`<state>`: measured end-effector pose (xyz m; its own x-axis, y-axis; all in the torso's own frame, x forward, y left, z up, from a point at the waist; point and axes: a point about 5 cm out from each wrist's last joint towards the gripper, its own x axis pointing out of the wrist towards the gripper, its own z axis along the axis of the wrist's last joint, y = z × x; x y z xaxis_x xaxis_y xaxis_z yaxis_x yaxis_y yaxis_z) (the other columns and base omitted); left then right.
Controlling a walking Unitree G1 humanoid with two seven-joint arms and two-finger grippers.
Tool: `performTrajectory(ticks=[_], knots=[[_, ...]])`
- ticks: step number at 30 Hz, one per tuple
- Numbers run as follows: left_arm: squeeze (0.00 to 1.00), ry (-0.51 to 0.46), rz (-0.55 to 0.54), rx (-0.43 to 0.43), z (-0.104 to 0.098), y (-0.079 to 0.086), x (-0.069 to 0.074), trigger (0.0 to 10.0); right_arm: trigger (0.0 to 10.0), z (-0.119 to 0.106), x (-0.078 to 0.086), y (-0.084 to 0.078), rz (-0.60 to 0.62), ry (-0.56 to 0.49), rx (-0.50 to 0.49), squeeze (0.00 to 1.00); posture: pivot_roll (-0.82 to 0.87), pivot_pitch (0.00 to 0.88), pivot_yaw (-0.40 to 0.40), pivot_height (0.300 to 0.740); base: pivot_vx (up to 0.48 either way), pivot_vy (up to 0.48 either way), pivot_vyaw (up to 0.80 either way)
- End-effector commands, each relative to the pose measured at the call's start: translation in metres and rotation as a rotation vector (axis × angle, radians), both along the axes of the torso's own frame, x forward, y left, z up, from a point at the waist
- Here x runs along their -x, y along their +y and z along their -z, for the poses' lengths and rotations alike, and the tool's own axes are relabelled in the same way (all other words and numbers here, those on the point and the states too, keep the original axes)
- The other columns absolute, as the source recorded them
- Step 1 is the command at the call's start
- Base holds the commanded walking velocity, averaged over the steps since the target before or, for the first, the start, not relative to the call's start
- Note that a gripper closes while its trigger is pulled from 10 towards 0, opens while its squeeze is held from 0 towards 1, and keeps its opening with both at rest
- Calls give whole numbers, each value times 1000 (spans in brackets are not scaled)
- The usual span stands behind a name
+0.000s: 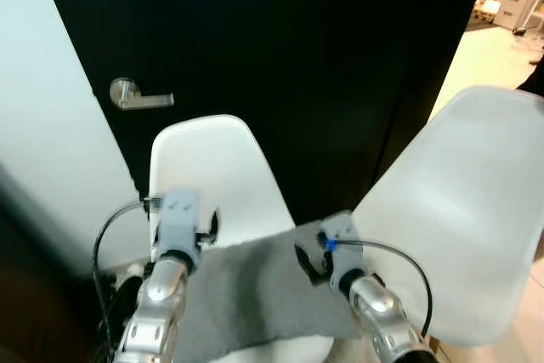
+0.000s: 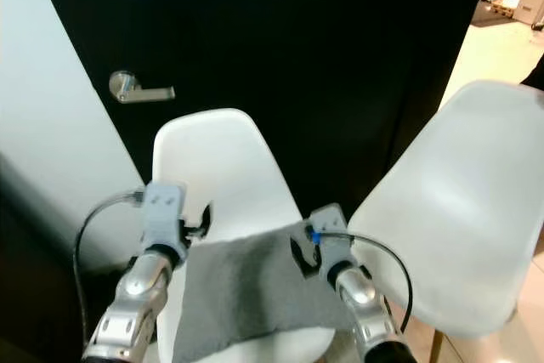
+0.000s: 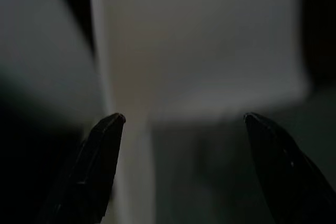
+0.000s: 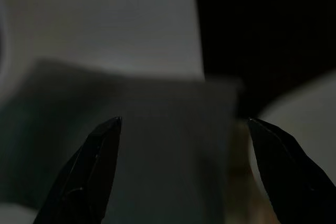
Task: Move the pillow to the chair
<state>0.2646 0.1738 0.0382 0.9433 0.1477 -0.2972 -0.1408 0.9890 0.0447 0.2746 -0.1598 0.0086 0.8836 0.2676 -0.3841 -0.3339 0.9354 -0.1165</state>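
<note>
The grey pillow point(image 1: 255, 295) already lies flat on the seat of the white chair point(image 1: 212, 159) against the black door point(image 1: 297, 57), so the move looks all but done; what seems left is for the arms to draw clear. The left gripper point(image 3: 178, 124) sits at the pillow's left edge, close by the chair back, its fingers spread wide with nothing between them. The right gripper point(image 4: 184, 127) is at the pillow's right edge, fingers likewise spread and empty, looking down over the grey cloth. The pillow's near edge comes close to the seat's front lip and its right corner reaches the seat's side, so a nudge outward could tip it off. A second white chair point(image 1: 476, 210) stands just beside the right arm, leaving little room on that side; the wall point(image 1: 42, 125) and the door handle point(image 1: 140, 95) sit off to the left, well apart from the left arm.
</note>
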Motion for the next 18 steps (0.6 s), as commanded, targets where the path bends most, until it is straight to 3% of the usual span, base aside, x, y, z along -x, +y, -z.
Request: performTrajectory(ticks=[1, 3, 7, 9, 10, 18], knots=[[0, 111, 8, -6, 22, 8, 14, 10000, 10000, 2, 0, -1, 31, 11, -7, 0, 55, 25, 11, 740, 0, 0, 0], [0, 120, 16, -4, 25, 8, 17, 10000, 10000, 3, 0, -1, 36, 11, -10, 0, 55, 25, 11, 740, 0, 0, 0], [0, 188, 57, -85, 52, 10, 32, 10000, 10000, 18, 5, -8, 177, 68, -19, 0, 60, 36, -6, 740, 0, 0, 0], [0, 186, 57, -84, 53, 10, 33, 10000, 10000, 20, 6, -9, 198, 78, -25, 0, 60, 36, -6, 740, 0, 0, 0], [0, 183, 33, -39, 56, 11, 34, 10000, 10000, 20, 5, -9, 224, 72, -37, 0, 64, 39, -10, 740, 0, 0, 0], [0, 127, 22, 1, 54, 8, 33, 10000, 10000, 25, 9, -3, 179, 77, 24, 0, 60, 44, -8, 740, 0, 0, 0]])
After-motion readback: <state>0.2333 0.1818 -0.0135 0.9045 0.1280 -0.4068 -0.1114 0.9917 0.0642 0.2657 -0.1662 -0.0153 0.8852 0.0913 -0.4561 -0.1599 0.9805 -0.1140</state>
